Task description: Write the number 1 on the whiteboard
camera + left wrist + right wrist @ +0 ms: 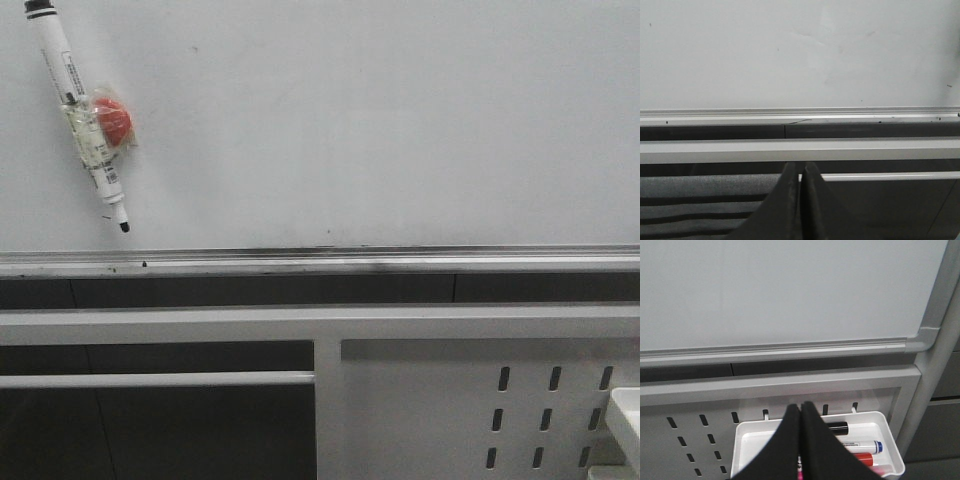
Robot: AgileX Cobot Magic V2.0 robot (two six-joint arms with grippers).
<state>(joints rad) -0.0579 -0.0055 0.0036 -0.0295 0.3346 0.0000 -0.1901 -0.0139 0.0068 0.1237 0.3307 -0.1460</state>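
The whiteboard (380,120) fills the upper front view, with a silver rail (320,260) along its lower edge. A black-tipped marker (85,120) hangs tilted on the board at the upper left, taped to a red magnet (113,118), tip pointing down. No number 1 shows on the board. My left gripper (800,167) is shut on nothing, below the rail and facing the whiteboard (800,50). My right gripper (800,407) is also shut and empty, just above a white tray (747,432). Neither gripper appears in the front view.
The tray hangs on a white slotted frame (700,440) and holds a black-capped marker (839,428), a blue-capped marker (862,445) and a red one (862,459). The frame (430,400) and a tray corner (625,420) show at the front view's lower right. A grey post (940,340) borders the board.
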